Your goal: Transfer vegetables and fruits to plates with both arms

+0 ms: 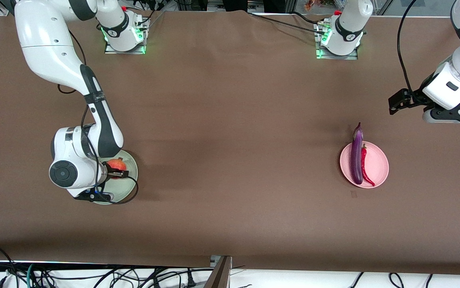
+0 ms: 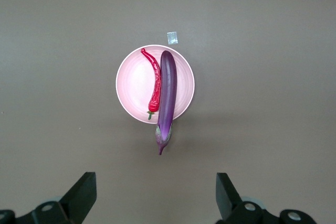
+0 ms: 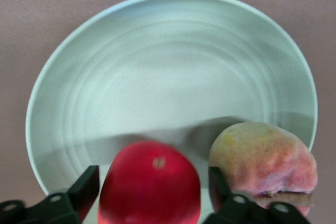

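The purple eggplant [image 1: 357,154] and the red chili [image 1: 365,165] lie side by side on the pink plate [image 1: 378,162]. The eggplant's stem end sticks out over the rim. They also show in the left wrist view: eggplant [image 2: 167,93], chili [image 2: 155,82], plate [image 2: 131,85]. My left gripper [image 2: 156,198] is open and empty, high over the table near the left arm's end [image 1: 450,115]. My right gripper [image 3: 152,198] is low over the green plate [image 3: 157,61], open, with the red pomegranate [image 3: 149,182] between its fingers. The peach [image 3: 262,161] rests on that plate beside it. In the front view the pomegranate [image 1: 116,163] peeks out on the green plate [image 1: 130,168]; the peach is hidden.
A small tape mark [image 1: 353,194] lies on the brown cloth just nearer the front camera than the pink plate. The arm bases [image 1: 125,36] [image 1: 340,40] stand at the table's edge farthest from the front camera. Cables hang below the table's front edge.
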Available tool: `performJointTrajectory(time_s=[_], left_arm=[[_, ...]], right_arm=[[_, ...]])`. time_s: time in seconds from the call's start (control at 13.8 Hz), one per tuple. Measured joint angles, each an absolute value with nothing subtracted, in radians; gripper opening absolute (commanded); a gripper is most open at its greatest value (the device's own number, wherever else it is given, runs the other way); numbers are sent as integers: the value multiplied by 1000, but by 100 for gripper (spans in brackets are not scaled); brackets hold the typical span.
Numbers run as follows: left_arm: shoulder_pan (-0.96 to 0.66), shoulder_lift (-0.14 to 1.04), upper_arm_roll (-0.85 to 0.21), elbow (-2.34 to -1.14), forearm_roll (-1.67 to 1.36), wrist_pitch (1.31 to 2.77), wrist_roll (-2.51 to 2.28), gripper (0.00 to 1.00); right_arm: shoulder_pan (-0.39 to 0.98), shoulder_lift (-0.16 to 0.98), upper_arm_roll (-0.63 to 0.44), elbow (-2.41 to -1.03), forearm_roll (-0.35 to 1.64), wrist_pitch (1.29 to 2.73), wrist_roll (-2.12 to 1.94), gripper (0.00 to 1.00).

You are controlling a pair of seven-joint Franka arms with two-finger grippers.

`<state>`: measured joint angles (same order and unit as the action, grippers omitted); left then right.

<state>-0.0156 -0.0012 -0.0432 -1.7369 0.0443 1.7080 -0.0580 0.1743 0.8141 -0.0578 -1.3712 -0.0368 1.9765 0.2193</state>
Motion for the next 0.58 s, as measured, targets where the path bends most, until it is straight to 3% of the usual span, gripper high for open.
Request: performJointTrajectory(time_s=[0.29, 0.58], left_arm=[[-14, -1, -40, -1737, 44, 1701, -58, 100], [-7, 0, -39, -1736, 44, 1693, -58, 100]], right_arm=[[178, 750, -53, -1336, -37, 1868, 200, 100], [176, 598, -54, -1314, -37, 1752, 83, 100]])
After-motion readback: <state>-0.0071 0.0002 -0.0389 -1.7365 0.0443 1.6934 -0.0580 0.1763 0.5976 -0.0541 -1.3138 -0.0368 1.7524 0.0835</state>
